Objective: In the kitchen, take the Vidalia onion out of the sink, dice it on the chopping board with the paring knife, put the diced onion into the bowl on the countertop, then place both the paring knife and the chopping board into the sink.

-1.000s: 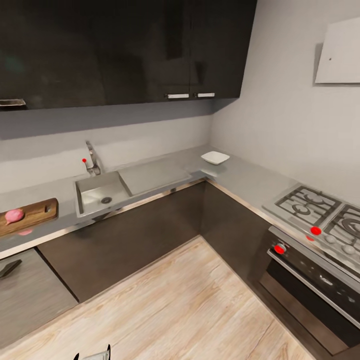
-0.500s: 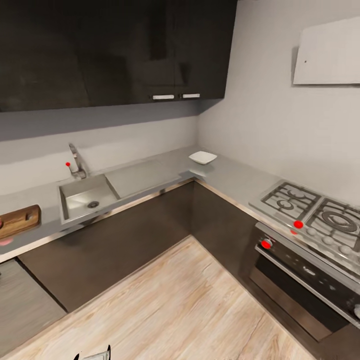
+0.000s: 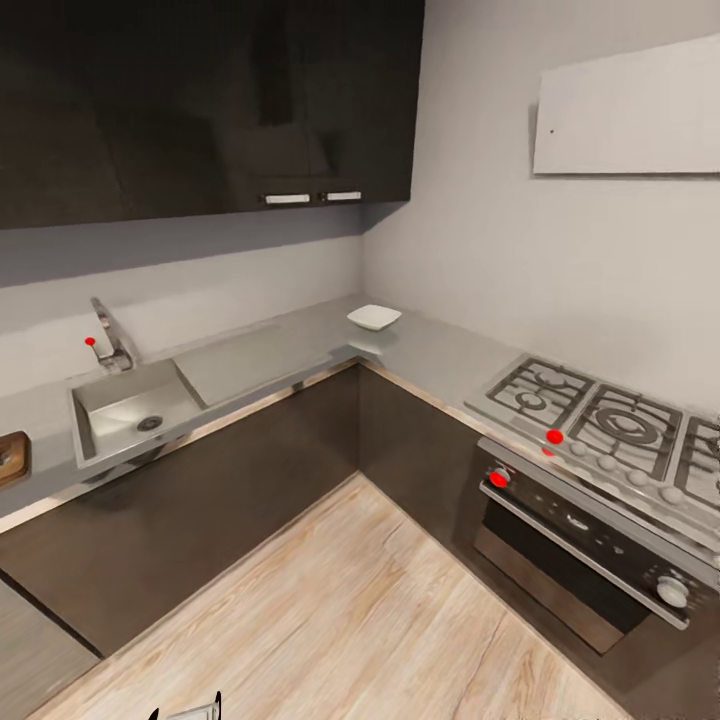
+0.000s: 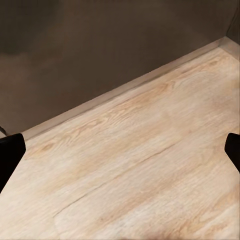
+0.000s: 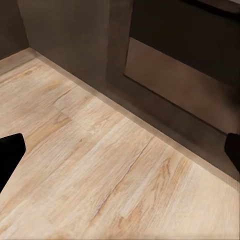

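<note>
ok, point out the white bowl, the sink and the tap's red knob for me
bowl (image 3: 374, 317), head view, on the middle of its white inside.
sink (image 3: 118, 405), head view, on the grey basin floor beside the drain.
red knob (image 3: 90, 341), head view, on the knob itself.

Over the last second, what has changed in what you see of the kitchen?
The camera swung right, so the whole picture slid left. The chopping board is now cut off at the edge, the onion on it has left view, and more of the stove shows. Nothing was taken hold of or let go. The sink and bowl did not move on the countertop.
</note>
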You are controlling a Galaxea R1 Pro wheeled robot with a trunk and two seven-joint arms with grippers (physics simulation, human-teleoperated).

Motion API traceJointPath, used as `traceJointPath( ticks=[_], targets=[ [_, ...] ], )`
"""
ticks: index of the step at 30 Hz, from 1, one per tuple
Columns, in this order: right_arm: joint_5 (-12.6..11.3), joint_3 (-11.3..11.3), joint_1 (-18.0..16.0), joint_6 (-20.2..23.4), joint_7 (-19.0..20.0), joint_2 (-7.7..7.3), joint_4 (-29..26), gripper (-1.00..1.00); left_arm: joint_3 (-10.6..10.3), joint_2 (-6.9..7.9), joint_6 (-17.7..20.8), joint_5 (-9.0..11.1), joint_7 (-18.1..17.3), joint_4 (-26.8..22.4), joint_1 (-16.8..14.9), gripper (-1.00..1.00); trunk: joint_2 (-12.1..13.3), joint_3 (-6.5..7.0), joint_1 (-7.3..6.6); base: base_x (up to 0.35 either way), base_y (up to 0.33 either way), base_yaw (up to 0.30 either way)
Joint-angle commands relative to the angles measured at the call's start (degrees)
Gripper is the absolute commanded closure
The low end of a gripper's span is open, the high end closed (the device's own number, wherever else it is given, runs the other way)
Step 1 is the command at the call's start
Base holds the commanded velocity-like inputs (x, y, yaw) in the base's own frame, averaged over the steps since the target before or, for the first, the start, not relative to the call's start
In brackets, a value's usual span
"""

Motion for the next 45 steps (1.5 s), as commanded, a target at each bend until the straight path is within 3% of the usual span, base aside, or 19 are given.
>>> traceJointPath(
  ticks=[1,26,45],
  targets=[
    [0.6,-0.4,0.0,-0.1,-0.3,0.00,0.0,-1.00,0.2,0.01,-0.3,0.0,-0.1,0.2,-0.1,-1.00,-0.1,-0.11,0.03,0.000,0.000,-0.022],
    [0.6,-0.4,0.0,-0.2,-0.3,0.06,0.0,-1.00,0.2,0.01,-0.3,0.0,-0.1,0.2,-0.1,-1.00,-0.1,1.69,0.03,0.000,0.000,-0.001],
    [0.6,-0.5,0.0,0.0,-0.3,-0.02,0.0,-1.00,0.2,-0.05,-0.2,0.0,-0.1,0.2,-0.1,-1.00,-0.1,1.85,0.03,0.000,0.000,0.000]
  ],
)
